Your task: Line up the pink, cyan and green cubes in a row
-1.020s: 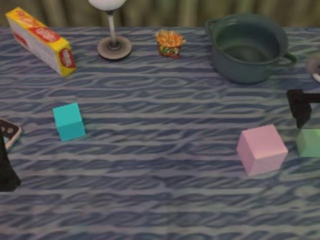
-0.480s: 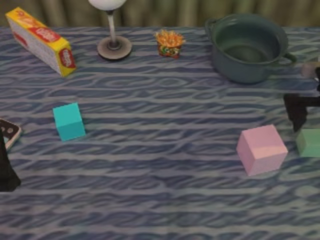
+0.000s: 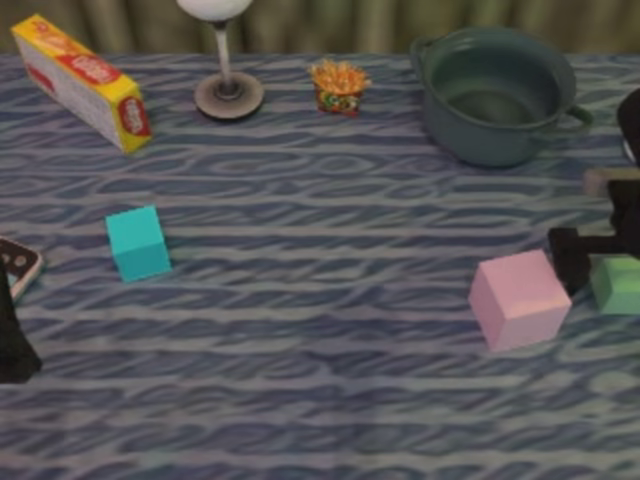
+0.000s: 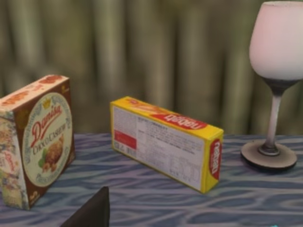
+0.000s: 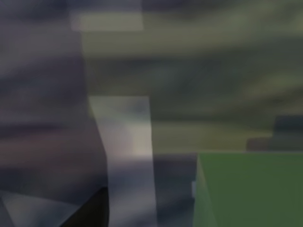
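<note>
The pale pink cube (image 3: 519, 299) sits at the right of the table, with the small green cube (image 3: 617, 285) just right of it at the view's edge. The cyan cube (image 3: 138, 243) stands far off on the left. My right gripper (image 3: 610, 268) is low over the green cube and open. One dark finger (image 3: 570, 260) is down in the gap between the pink and green cubes; the other is out of view. In the right wrist view the green cube (image 5: 251, 189) fills the corner beside one finger (image 5: 92, 210). My left gripper (image 3: 12, 350) is parked at the left edge, open.
Along the back stand a yellow cracker box (image 3: 85, 82), a wine glass (image 3: 228, 92), a small carton of fries (image 3: 340, 88) and a dark green pot (image 3: 498, 92). The left wrist view also shows a brown biscuit box (image 4: 35, 139). A patterned blue cloth (image 3: 320, 380) covers the table.
My right gripper has come down and slightly left, from behind the green cube to around it. The pink cube has shifted a little to the left. The left arm has not moved.
</note>
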Controlling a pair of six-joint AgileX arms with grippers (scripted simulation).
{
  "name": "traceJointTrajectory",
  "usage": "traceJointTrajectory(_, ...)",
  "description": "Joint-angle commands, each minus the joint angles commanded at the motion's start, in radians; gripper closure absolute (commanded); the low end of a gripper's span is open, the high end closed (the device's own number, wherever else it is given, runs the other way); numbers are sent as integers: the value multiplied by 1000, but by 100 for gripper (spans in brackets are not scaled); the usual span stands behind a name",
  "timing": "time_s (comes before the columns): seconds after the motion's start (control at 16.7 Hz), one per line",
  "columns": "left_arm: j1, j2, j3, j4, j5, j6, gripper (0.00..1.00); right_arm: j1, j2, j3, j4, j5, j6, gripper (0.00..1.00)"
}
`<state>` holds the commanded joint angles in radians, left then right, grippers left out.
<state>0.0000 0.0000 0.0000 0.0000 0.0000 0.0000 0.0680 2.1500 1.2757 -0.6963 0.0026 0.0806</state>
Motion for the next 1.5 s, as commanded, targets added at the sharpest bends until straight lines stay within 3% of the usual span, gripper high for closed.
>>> traceJointTrajectory(0.18,0,0,0,0,0,0,0,0,0,0,0,0,0,0)
traceJointTrajectory(0.96,0,0,0,0,0,0,0,0,0,0,0,0,0,98)
traceJointTrajectory(1.5,0,0,0,0,0,0,0,-2,-35,13,-15,2,0,100)
